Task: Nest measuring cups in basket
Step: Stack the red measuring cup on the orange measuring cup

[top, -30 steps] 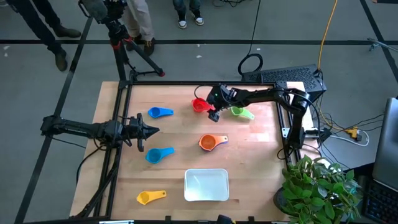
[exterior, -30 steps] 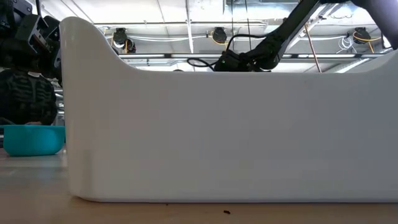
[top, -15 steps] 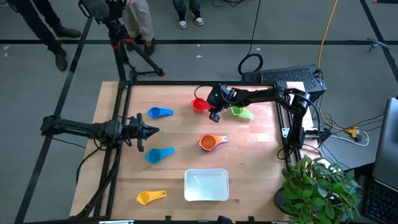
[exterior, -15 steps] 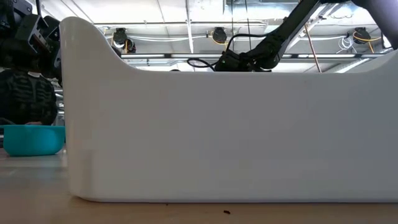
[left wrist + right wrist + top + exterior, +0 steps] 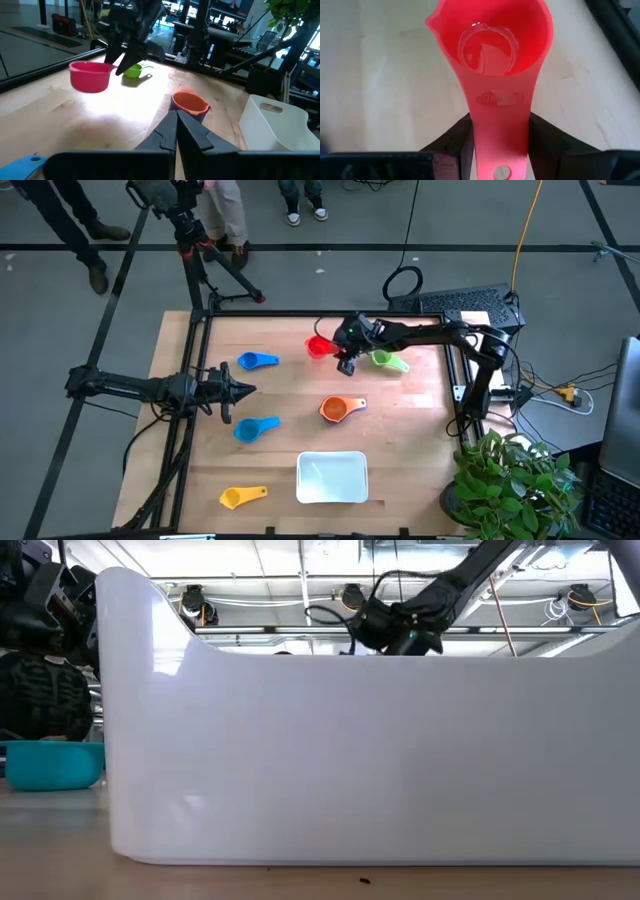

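My right gripper (image 5: 343, 348) is at the far middle of the table, shut on the red measuring cup (image 5: 320, 346). The green cup (image 5: 388, 361) lies just right of it. The orange cup (image 5: 335, 409) sits mid-table. Two blue cups (image 5: 255, 361) (image 5: 253, 428) and the yellow cup (image 5: 240, 497) lie toward the left and near side. The white basket (image 5: 332, 477) stands at the near edge with nothing showing in it. My left gripper (image 5: 248, 389) waits shut at the left middle, between the two blue cups. My right gripper pinches the red cup's flat handle (image 5: 500, 135) between its two fingers (image 5: 452, 142), coming from the table's right and lying along the handle. The bowl (image 5: 492, 35) points away from the gripper, mouth up and level. In the left wrist view the red cup (image 5: 90, 76) looks lifted just off the wood.
The basket's white wall (image 5: 350, 740) fills the low view, with a light blue cup (image 5: 55, 762) to its left. Bare wood lies between the orange cup and the basket. A plant (image 5: 515, 485) and cables stand off the table's right side. People stand beyond the far edge.
My right gripper has risen a little, carrying the red cup up with it; in the low view it now stands higher above the basket's rim than before. The other cups, the basket and my left arm have stayed put.
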Available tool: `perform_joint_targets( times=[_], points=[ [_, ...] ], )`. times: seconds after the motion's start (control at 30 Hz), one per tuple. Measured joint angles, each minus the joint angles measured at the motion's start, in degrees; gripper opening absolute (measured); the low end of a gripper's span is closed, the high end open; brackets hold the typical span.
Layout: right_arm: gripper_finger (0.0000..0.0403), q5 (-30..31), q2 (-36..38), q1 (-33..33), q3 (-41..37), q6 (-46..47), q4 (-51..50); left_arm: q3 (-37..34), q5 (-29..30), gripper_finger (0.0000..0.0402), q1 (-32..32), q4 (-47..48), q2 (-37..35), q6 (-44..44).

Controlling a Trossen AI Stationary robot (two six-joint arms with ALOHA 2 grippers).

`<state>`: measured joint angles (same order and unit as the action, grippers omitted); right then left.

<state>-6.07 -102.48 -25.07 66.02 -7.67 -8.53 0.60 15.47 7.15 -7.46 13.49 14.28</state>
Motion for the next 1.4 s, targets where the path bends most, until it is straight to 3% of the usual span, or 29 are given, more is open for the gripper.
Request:
perform_joint_targets(
  times=[0.23, 0.5, 0.73, 1.4],
  points=[
    [0.0129, -0.07, 7.29, 4.84, -0.01, -0.95, -9.9, 0.0, -0.55, 0.0012, 0.01, 0.04, 0.0, 0.23],
    [0.0129, 0.15, 14.08, 18.01, 0.0, 2.26, -19.94, -0.01, -0.62, 0.0012, 0.01, 0.01, -0.01, 3.67],
    [0.0129, 8.95, 14.24, 27.46, -0.17, 4.27, -25.48, 0.0, -0.62, 0.0012, 0.01, 0.01, 0.0, 4.27],
    [0.0132, 10.35, 14.21, 26.94, -7.87, 6.8, -19.79, 0.0, -0.58, 0.0012, 0.01, -0.07, 0.0, 4.97]
  ],
)
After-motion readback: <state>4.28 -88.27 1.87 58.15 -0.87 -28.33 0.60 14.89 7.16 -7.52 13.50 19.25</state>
